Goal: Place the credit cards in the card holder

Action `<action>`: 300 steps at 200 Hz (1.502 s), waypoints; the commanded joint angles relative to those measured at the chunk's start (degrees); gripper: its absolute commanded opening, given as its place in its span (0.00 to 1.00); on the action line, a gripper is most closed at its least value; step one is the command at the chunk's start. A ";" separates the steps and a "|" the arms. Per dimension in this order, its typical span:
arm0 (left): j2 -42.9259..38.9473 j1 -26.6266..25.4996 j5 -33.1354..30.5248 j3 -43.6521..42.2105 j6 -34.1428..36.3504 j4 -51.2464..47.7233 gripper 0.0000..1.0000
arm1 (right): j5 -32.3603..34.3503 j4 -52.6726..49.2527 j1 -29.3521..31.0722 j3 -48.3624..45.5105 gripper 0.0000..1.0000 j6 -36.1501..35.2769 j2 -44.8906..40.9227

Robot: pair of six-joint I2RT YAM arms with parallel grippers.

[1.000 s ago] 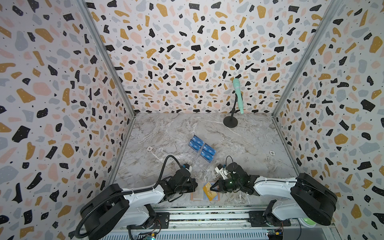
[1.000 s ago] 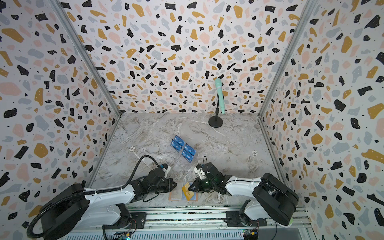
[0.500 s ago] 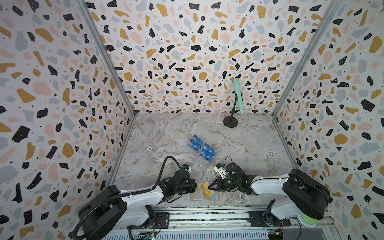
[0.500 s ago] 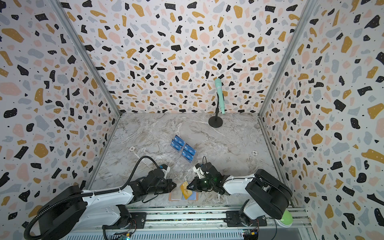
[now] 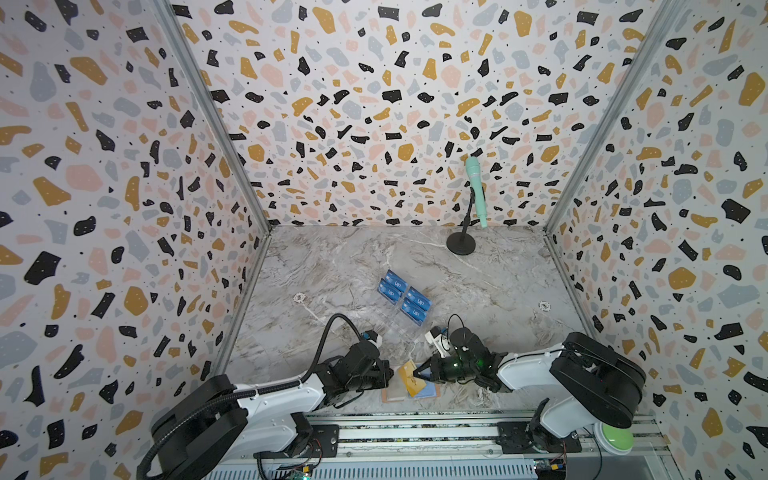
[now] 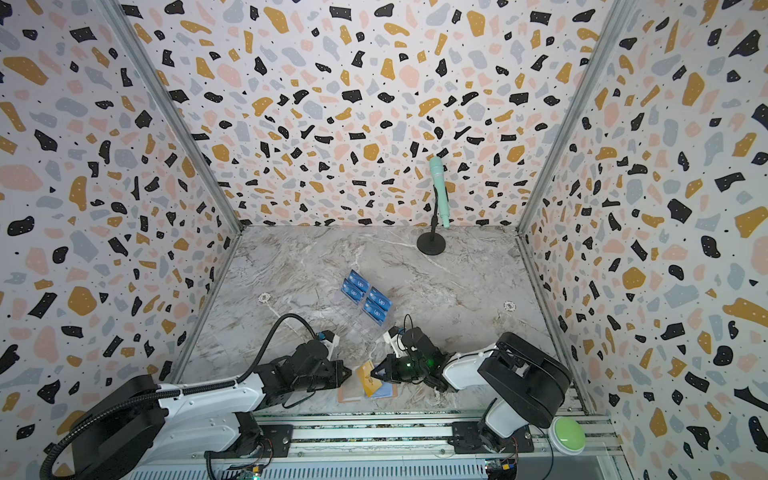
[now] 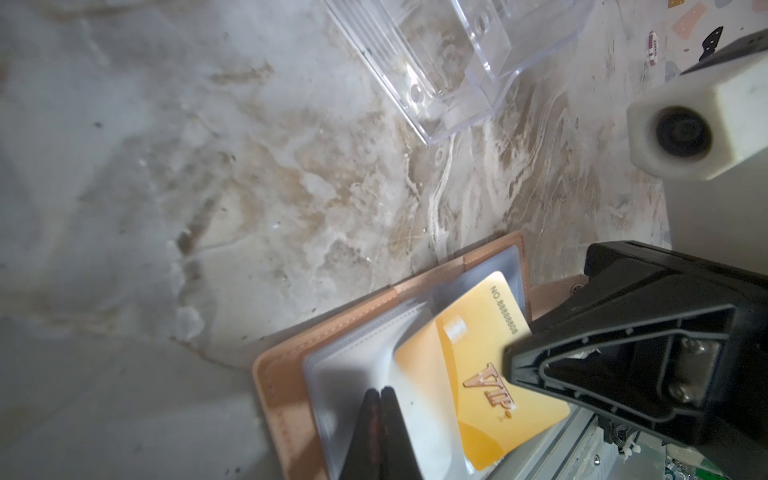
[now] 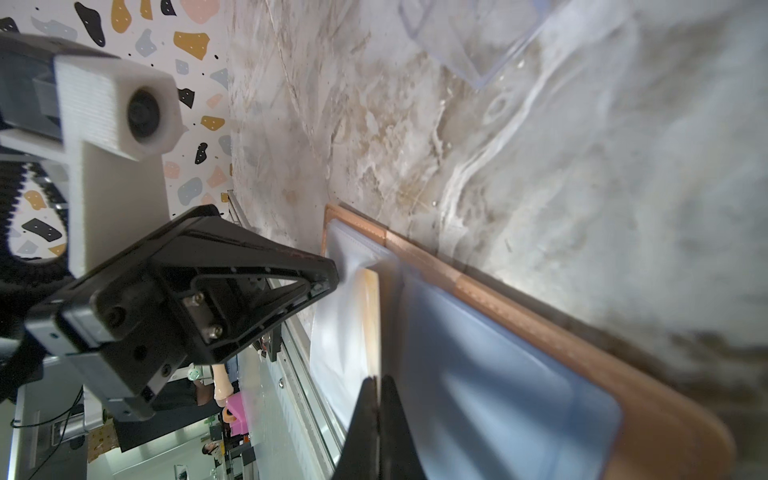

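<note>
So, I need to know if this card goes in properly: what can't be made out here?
- Gold card: one corner is hidden by the right gripper in the left wrist view; whether it is inside a sleeve is unclear.
- Left gripper: cut by the frame edge; whether it pinches a sleeve is unclear.
- Card holder: small and half-covered by both grippers in both top views.

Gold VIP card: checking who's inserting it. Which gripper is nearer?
Right. The right gripper is shut on an edge of the gold VIP card. The left gripper is alongside, shut on a clear sleeve of the card holder.
</note>
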 commanded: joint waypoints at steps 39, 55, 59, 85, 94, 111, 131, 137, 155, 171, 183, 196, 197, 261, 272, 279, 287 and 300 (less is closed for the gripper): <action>-3.76 -3.95 -3.93 0.48 1.56 -7.12 0.00 | 1.31 3.78 0.31 -1.70 0.00 1.14 0.75; -4.29 -5.20 -4.55 1.08 1.95 -7.81 0.00 | 0.60 3.87 0.28 -1.72 0.00 1.11 0.88; -4.39 -5.48 -4.64 1.23 2.06 -7.84 0.00 | 0.38 3.86 0.32 -1.72 0.00 1.03 0.88; -4.51 -6.92 -4.78 1.55 2.40 -7.77 0.00 | -0.83 3.87 0.30 -2.14 0.00 1.51 1.00; -4.41 -7.56 -5.07 1.46 2.41 -7.68 0.00 | -1.11 4.26 0.27 -2.40 0.00 2.19 1.28; -4.12 -8.87 -6.02 1.59 2.15 -8.00 0.00 | -1.57 5.66 0.27 -2.70 0.00 3.17 1.98; -3.79 -10.54 -7.54 1.89 1.64 -9.01 0.00 | -2.19 7.28 0.32 -2.82 0.00 4.31 3.38; -3.73 -10.96 -8.08 1.99 1.59 -9.27 0.00 | -2.37 7.97 0.30 -2.92 0.00 4.74 3.88; -3.46 -11.83 -9.07 2.12 1.59 -10.26 0.00 | -2.64 9.98 0.25 -3.67 0.00 5.98 4.96; -3.33 -12.45 -9.68 2.08 1.48 -10.69 0.00 | -2.08 11.57 0.27 -4.48 0.00 7.16 5.22; -3.42 -12.86 -10.04 1.91 1.19 -10.76 0.00 | -1.56 12.24 0.32 -4.62 0.00 7.60 5.41; -3.61 -13.17 -10.27 1.57 0.84 -10.54 0.00 | -1.09 13.13 0.30 -4.75 0.00 8.10 5.52; -3.62 -13.22 -10.29 1.56 0.83 -10.52 0.00 | -1.03 13.19 0.31 -4.78 0.00 8.12 5.49; -3.46 -14.19 -10.71 1.03 0.30 -9.88 0.00 | -0.35 16.38 0.39 -4.30 0.00 8.45 7.04; -3.78 -14.19 -10.75 0.87 0.14 -9.80 0.00 | -0.36 16.57 0.49 -3.95 0.00 8.04 7.56; -3.87 -14.16 -10.75 0.77 0.12 -9.79 0.00 | -0.43 16.75 0.47 -3.84 0.00 7.79 7.77; -4.05 -14.15 -10.75 0.68 0.03 -9.88 0.00 | -0.44 17.03 0.43 -3.75 0.00 7.62 7.85; -4.40 -14.15 -10.84 0.50 -0.15 -9.92 0.00 | -0.36 17.02 0.50 -3.75 0.00 7.29 7.78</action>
